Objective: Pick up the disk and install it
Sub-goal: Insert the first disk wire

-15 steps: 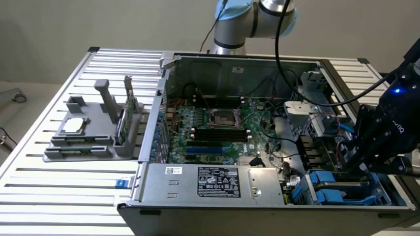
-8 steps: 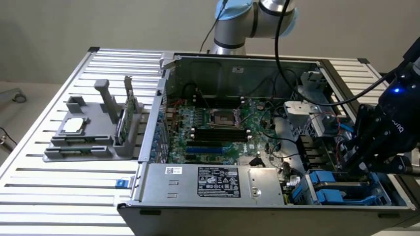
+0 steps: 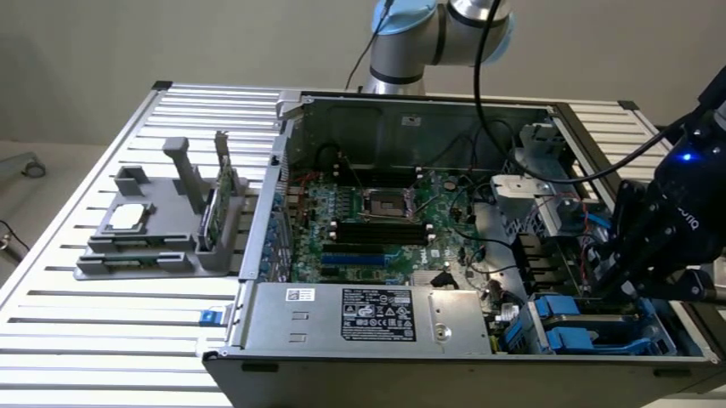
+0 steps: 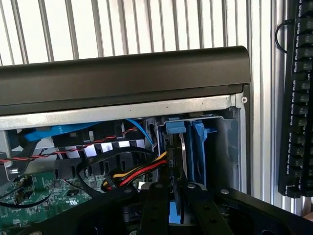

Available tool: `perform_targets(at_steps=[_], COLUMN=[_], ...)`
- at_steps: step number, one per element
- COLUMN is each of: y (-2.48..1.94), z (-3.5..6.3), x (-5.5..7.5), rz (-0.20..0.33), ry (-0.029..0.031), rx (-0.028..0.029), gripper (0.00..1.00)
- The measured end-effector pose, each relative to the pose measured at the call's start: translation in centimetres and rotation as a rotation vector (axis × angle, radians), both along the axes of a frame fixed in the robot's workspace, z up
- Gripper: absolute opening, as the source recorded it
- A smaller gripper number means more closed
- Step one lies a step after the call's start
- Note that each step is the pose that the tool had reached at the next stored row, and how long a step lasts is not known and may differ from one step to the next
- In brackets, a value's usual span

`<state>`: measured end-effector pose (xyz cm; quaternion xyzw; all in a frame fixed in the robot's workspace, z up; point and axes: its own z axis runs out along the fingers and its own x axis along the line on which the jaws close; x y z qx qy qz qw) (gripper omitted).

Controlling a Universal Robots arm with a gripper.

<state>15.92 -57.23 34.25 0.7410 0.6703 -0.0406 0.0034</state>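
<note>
In the wrist view the disk (image 4: 183,152) is seen edge-on, a thin silver slab framed by its blue carrier, standing in the blue cage (image 4: 199,147) at the corner of the computer case. My gripper (image 4: 177,198) is shut on the disk's near edge, with one black finger (image 4: 155,211) on each side of it. In the exterior view the gripper (image 3: 621,289) hangs over the blue cage (image 3: 579,323) at the case's front corner on the exterior view's right, and the disk's edge shows there.
The open case (image 3: 397,106) lies on a slatted metal table (image 3: 114,323). Red, yellow and black cables (image 4: 139,172) run close beside the cage. The motherboard (image 3: 375,217) and power supply (image 3: 375,313) fill the case. A grey fixture (image 3: 159,234) stands on the exterior view's left.
</note>
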Motion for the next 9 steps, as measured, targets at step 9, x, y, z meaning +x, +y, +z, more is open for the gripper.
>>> perform_targets(at_steps=[9], y=[-0.11], z=[-0.01], x=[0.00], rz=[0.042], ry=[0.0000], rx=[0.0005], gripper=[0.16])
